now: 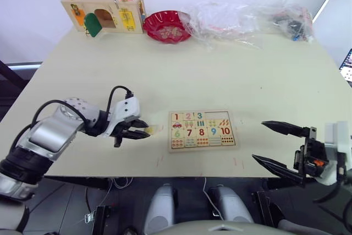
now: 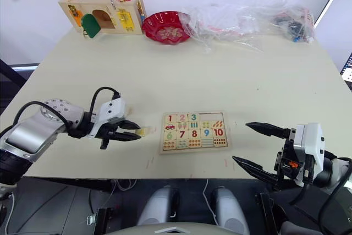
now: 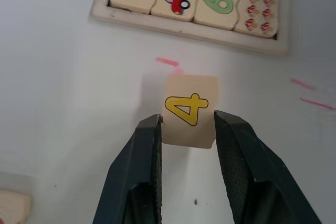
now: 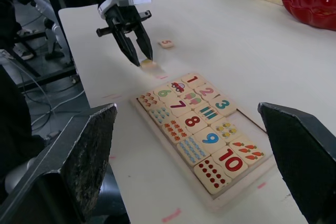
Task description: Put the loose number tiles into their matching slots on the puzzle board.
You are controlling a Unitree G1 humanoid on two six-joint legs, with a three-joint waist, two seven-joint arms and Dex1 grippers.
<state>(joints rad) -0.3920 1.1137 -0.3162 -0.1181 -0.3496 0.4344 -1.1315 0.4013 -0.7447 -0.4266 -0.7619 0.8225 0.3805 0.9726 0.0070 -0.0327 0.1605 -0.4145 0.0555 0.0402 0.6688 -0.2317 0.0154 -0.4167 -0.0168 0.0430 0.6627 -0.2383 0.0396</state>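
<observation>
Left wrist view: left tool (image 3: 186, 129) pinching 4 tile (image 3: 190, 110) (numeral yellow), bare table before puzzle board (image 3: 157, 22) rim; right tool (image 2: 254, 146) spread.

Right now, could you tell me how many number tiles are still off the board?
2: the 4 tile sits between the left gripper fingers, and the 5 tile lies on the table behind that gripper.

Puzzle board (image 1: 202, 130) lies flat on the table; tiles 1, 2, 3 seated in its upper row, two slots (image 1: 218, 118) open. Yellow 4 tile (image 3: 189, 111) is pinched just beside the board. Tile 5 (image 4: 166, 43) lies loose, farther off.
</observation>
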